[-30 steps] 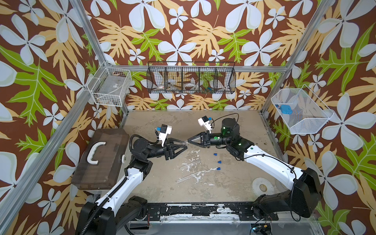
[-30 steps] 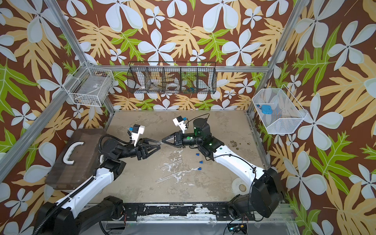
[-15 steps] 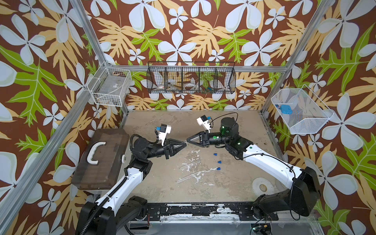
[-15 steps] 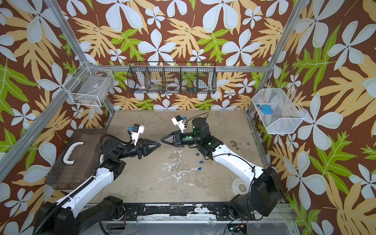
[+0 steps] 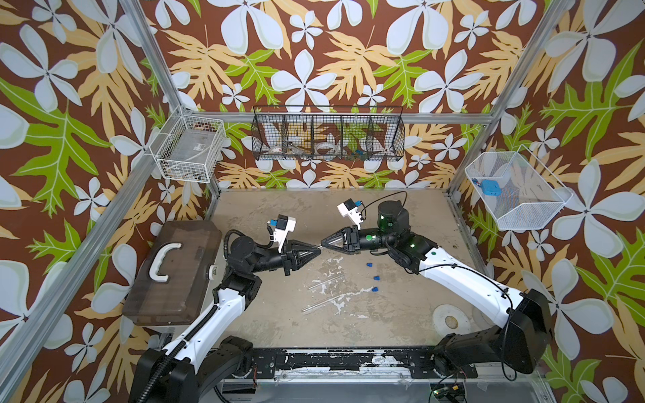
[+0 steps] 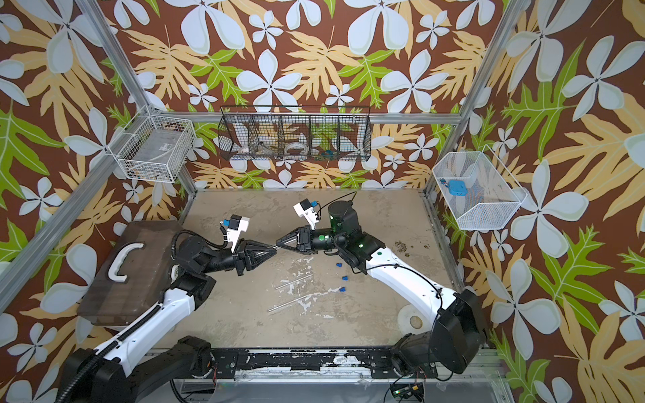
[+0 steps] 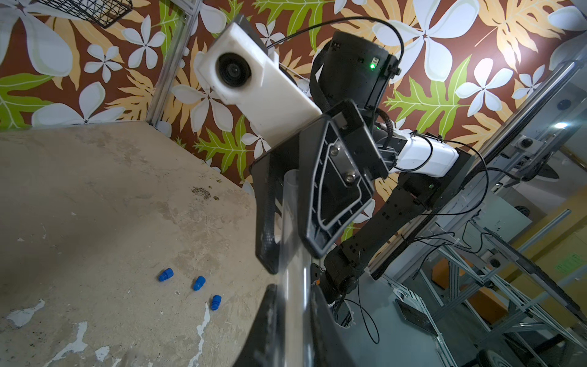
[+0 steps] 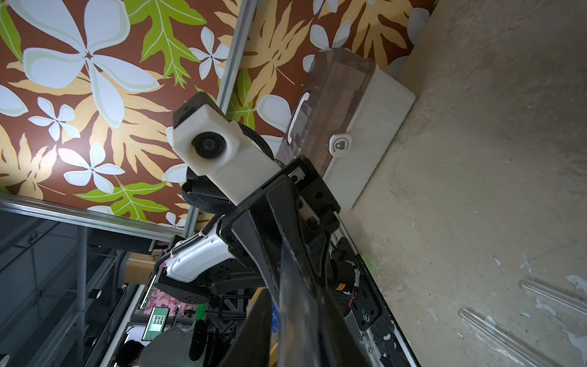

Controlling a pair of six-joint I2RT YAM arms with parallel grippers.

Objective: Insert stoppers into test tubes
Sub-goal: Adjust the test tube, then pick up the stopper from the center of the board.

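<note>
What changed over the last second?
The left gripper, open a second ago, has shut on the test tube spanning the two grippers. The right gripper still has its jaws around the other end; loosened or not, I cannot tell. The two tubes and three stoppers on the table stayed put.
</note>
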